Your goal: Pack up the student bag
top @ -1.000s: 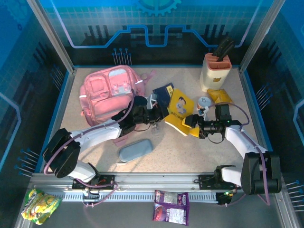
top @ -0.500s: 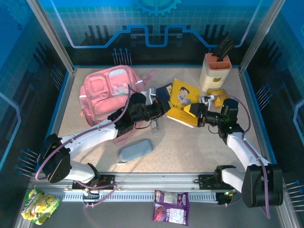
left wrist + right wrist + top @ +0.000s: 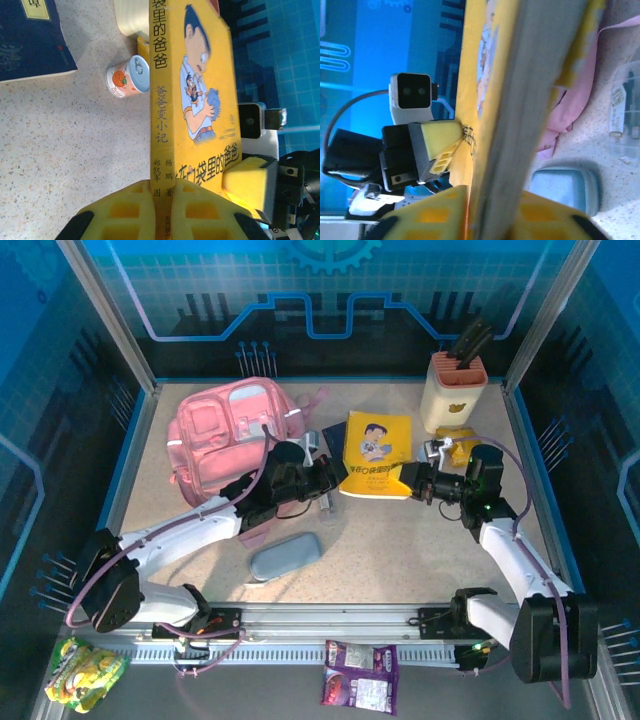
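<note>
1. Progress: as we judge it, the packing has barely begun. The yellow book [image 3: 378, 450] is lifted off the table between both arms, and nothing is seen going into the student bag [image 3: 230, 430] yet.
2. Left gripper [image 3: 162, 200]: closed on the yellow book. Its foam pads pinch the spine end from both sides, with no gap showing between pad and cover.
3. Right gripper [image 3: 490, 210]: also clamped on the same book, at the opposite edge. The page block runs up between its pads. In the left wrist view one of its yellow pads presses flat on the front cover near the corner.
4. The book spans the gap between the two grippers, cover facing up in the overhead view. We read this as a two-handed carry or a hand-over, but cannot say which.
5. Just beyond the left gripper lies a dark blue book [image 3: 340, 435] on the table. Past the held book's spine a small can [image 3: 128, 76] stands upright.
6. The student bag lies to the left of the left gripper and further from the arm bases, flat on the table, front pockets up. We cannot tell whether its main zip is open.
7. Nearer the bases than the left gripper rests a grey-blue pencil case [image 3: 285, 557], not yet packed.
8. Beyond the right gripper stands a cream knife block [image 3: 457, 390].
9. Left to do, in our judgement: get the book, and likely the other loose items, into the bag.
</note>
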`<state>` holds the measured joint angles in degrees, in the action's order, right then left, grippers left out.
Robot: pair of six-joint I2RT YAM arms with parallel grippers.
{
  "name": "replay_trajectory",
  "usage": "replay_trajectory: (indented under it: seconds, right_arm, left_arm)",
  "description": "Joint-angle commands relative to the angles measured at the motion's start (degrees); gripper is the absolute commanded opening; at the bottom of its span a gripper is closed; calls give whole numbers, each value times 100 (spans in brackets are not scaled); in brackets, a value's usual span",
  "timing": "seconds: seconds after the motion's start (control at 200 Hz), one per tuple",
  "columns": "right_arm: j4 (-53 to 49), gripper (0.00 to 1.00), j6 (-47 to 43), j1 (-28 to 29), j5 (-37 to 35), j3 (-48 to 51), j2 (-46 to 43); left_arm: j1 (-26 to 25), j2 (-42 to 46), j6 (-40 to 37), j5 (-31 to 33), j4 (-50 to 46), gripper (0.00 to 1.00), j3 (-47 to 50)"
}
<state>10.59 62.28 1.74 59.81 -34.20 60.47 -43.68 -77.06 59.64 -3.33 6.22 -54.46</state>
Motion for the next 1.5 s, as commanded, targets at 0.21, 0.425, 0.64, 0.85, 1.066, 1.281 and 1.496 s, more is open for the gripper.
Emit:
replay_trajectory:
  seconds: [0.21, 0.425, 0.64, 0.85, 1.066, 1.281, 1.496]
  right_arm:
    - [-2271, 0, -1886, 225, -549, -991, -162]
    - [-3560, 0, -2758, 354, -1046, -1505, -80]
    - [-4039, 0, -3140, 517, -1446, -1587, 60]
    - [-4027, 0, -3165, 605, -1557, -1585, 96]
    - [-3935, 0, -3116, 617, -1518, -1554, 117]
    - [-3705, 0, -3003, 632, -1514, -1382, 110]
    - [-3640, 0, -3016, 694, -1582, -1399, 329]
  left_arm:
    - [-95, 433, -1376, 578, -1049, 33, -4]
    - [82, 552, -3309, 2092, -3601, 52, -458]
    - [526, -107, -4040, 2391, -4495, 59, -551]
    - [940, -806, -4260, 2453, -4306, 65, -643]
    - [1339, -1425, -4593, 2378, -3927, 63, -792]
    - [1444, -1748, -4860, 2280, -3788, 34, -959]
    - [1446, -1799, -4945, 2020, -3866, 0, -1406]
